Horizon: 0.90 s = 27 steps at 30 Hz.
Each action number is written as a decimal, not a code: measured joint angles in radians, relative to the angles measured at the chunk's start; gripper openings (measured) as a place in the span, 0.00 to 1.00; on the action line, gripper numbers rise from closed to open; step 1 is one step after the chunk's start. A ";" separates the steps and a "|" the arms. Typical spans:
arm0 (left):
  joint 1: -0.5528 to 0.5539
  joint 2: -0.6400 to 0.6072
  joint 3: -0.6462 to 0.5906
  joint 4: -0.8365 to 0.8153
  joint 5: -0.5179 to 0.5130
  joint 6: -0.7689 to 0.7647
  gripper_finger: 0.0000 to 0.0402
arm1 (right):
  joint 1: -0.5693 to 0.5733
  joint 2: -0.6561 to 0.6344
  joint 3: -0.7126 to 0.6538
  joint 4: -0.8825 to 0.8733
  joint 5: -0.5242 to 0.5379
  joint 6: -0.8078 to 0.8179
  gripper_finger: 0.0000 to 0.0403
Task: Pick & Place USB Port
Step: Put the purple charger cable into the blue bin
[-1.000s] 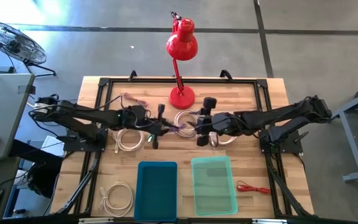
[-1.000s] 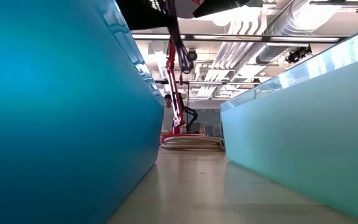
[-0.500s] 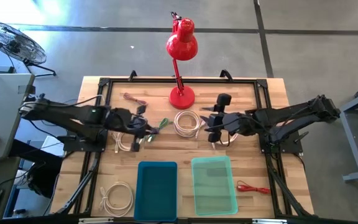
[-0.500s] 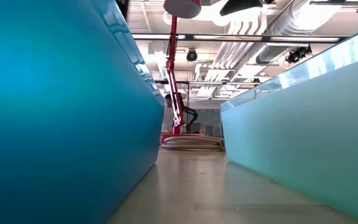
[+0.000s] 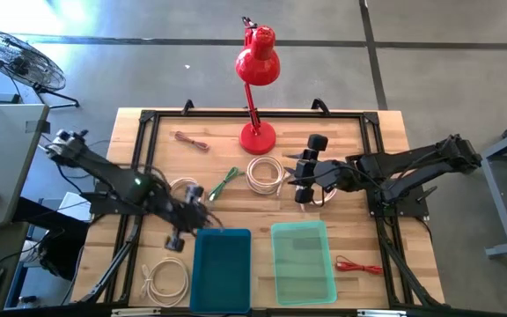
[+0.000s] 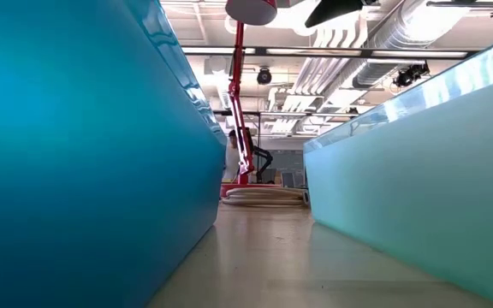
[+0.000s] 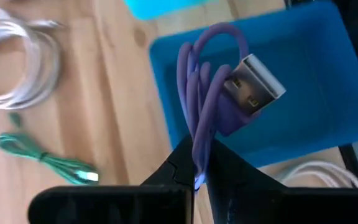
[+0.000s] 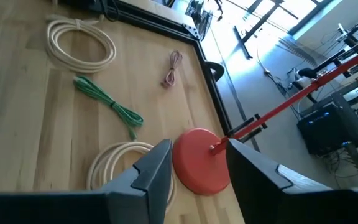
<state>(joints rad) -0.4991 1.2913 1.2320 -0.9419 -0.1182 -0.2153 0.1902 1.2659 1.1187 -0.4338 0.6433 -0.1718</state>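
Wooden table: we carry the purple USB cable over the blue bin.
Left gripper clamps it at seven o'clock; release remains; right gripper idles, parted.

A light wooden slatted table with a black metal frame carries everything. The round red base of a red desk lamp stands on it near the far edge. Just in front of that base lies a cream coiled cable, and beside the coil, toward the left arm, a green bundled cable. A pinkish-red thin cable lies left of the lamp base. Nearer the front edge sit a blue rectangular plastic bin and a pale green translucent bin, side by side. A white coiled cable lies left of the blue bin, a red thin cable right of the green one.
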 joint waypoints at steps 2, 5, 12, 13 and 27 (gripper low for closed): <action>-0.024 0.047 0.000 0.038 0.002 -0.004 0.03 | 0.000 0.000 0.000 0.004 -0.003 0.007 0.36; -0.052 0.117 0.000 0.087 0.021 -0.003 0.07 | 0.000 0.000 0.000 0.005 -0.007 0.018 0.36; -0.057 0.249 0.000 0.176 0.060 -0.020 0.04 | 0.000 0.000 0.000 0.004 -0.071 0.020 0.35; -0.057 0.263 0.000 0.188 0.066 -0.025 0.03 | 0.000 0.000 0.000 0.004 -0.087 0.031 0.35; -0.043 0.320 -0.001 0.281 0.052 -0.100 0.03 | 0.000 0.000 -0.001 -0.071 -0.190 0.086 0.35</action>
<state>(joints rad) -0.5419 1.6112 1.2312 -0.6610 -0.0659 -0.3156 0.1905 1.2659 1.1179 -0.5050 0.4530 -0.0856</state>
